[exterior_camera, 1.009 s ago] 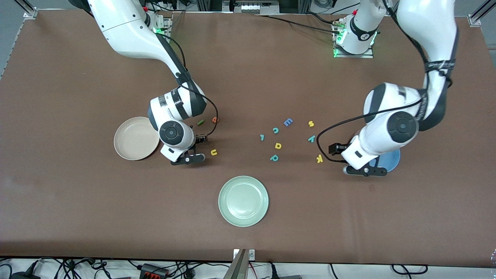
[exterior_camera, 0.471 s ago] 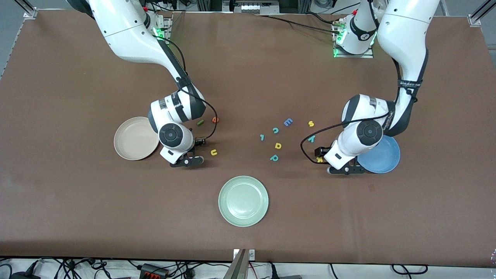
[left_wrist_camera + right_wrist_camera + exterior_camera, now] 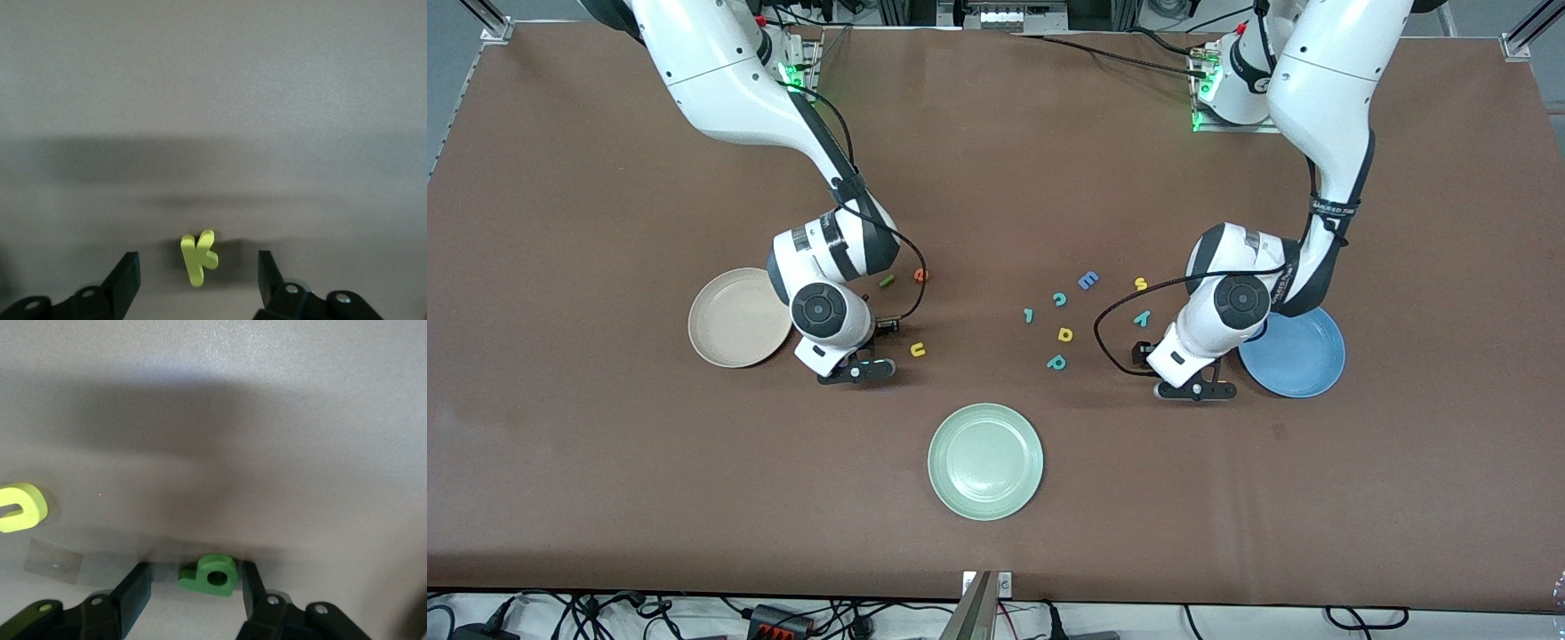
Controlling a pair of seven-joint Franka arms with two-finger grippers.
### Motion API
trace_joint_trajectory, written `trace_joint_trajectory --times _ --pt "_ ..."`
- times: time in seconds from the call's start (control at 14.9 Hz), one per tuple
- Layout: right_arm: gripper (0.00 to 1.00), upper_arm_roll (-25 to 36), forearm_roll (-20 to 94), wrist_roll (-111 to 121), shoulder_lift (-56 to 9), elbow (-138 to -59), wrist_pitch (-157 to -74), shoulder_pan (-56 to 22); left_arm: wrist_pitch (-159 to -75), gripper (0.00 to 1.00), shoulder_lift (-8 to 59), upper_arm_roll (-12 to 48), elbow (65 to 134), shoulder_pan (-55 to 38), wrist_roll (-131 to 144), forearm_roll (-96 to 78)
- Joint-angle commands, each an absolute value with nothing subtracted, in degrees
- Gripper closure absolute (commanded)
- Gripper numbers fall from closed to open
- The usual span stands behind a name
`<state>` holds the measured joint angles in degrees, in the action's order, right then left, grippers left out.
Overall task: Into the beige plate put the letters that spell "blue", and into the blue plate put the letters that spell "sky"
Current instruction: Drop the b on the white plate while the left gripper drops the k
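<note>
Brown matting is seen across the whole table, and both plates for the task are bare. At the left arm's end, the left gripper is lowered to the surface beside the blue plate, its fingers spread on either side of the yellow "k" with clear gaps, nothing gripped yet. At the right arm's end, the right gripper is down beside the beige plate; the green "b" is bracketed, one finger just about touching it, the other apart, so no grip is judged to be made.

Both first picks are judged to be under way at once. A squeeze on each letter is called for next, then a lift and a short carry to the neighbouring plate.

Loose on the mat are the yellow "u", green "l", orange "e", yellow "s" and teal "y". Small lettering is carried on the left arm's forearm band, too fine to be read with confidence; apart from the foam letters, no other writing is made out.
</note>
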<state>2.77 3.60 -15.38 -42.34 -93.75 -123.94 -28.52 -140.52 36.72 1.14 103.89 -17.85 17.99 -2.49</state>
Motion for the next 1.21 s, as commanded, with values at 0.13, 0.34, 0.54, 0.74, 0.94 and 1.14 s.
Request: trace_joint_trajectory --times 0.13,0.34,0.54,0.74,0.94,1.14 --pt "0.54 2.7 4.0 -16.6 -43.1 -94.0 -123.7 -27.9 -142.4 0.29 37.4 0.8 104.5 -18.1 18.8 -3.2" --pt "0.81 2.7 4.0 -16.6 -43.0 -94.0 -123.6 -27.9 -142.4 0.4 37.7 0.8 104.5 -18.1 19.2 -3.2" --pt "0.85 2.7 4.0 -16.6 -42.6 -93.7 -123.7 -27.8 -142.4 0.62 37.8 0.8 104.4 -17.8 18.7 -3.2" --pt "0.85 3.2 4.0 -15.8 -41.0 -93.2 -123.6 -27.7 -142.4 0.81 37.9 0.8 104.4 -17.8 18.6 -3.2" --pt "0.85 3.3 4.0 -15.6 -36.8 -93.2 -120.7 -24.5 -141.9 0.87 37.1 0.8 104.2 -17.7 18.5 -3.2" --pt "0.85 3.3 3.9 -14.0 -34.2 -93.4 -116.7 -21.4 -137.1 0.87 32.6 0.4 104.2 -17.3 18.4 -2.9"
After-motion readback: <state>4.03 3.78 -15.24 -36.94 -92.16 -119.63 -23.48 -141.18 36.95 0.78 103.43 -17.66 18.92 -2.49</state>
